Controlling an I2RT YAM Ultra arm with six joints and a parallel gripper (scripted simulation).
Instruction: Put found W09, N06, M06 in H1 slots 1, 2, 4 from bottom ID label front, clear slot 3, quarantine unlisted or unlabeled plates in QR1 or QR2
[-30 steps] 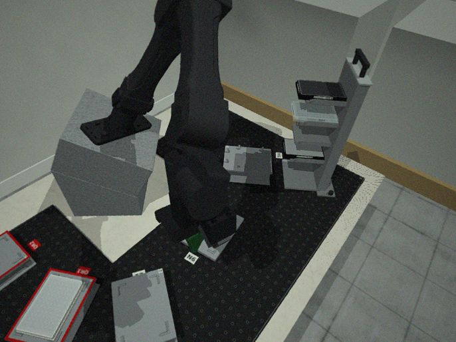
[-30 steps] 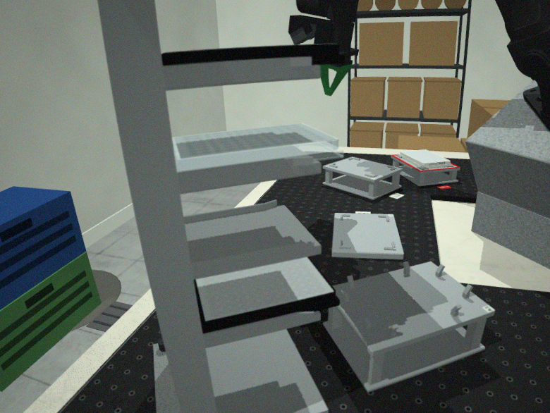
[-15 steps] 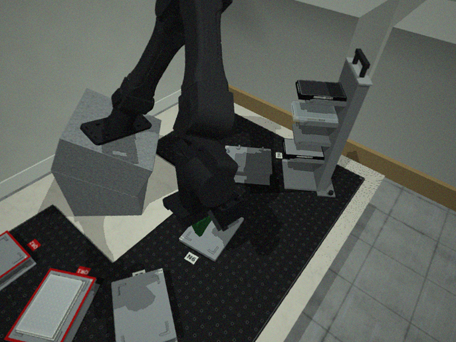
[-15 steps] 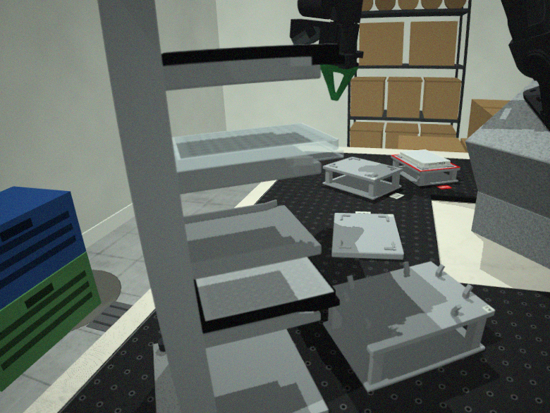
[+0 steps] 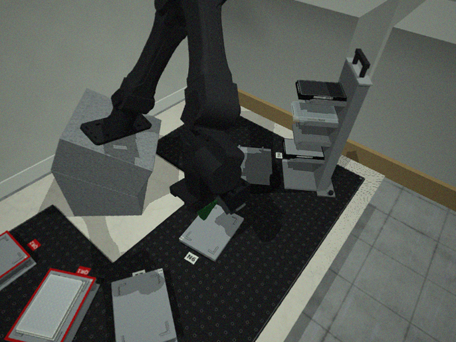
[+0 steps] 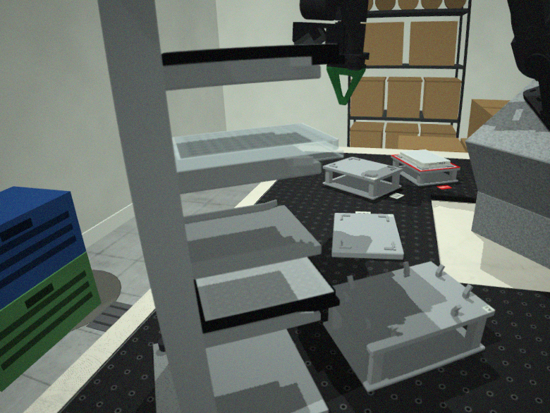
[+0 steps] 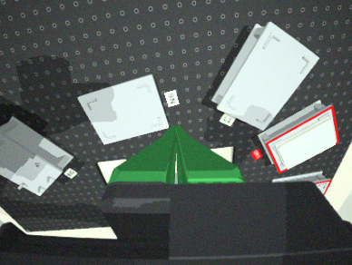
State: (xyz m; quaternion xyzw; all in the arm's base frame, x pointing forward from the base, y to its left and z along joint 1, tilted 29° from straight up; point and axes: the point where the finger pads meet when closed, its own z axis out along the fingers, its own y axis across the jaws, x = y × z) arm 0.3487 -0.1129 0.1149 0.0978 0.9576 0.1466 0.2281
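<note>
A tall grey rack (image 6: pixel 133 146) is seen at the near left. A black plate (image 6: pixel 240 53) is kept on its top shelf, a clear plate (image 6: pixel 249 144) lower down, and another black plate (image 6: pixel 266 306) near the bottom. The green gripper (image 6: pixel 343 99) is held shut, high up, far behind. Brown boxes (image 6: pixel 402 97) are stacked far away.

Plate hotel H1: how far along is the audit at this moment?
Done: a white plate lies in one quarantine nest. In hand: nothing; the gripper is shut and empty above nest N6. Left: H1 holds a top black plate, a clear plate and a lower black plate; their labels are unreadable here.
</note>
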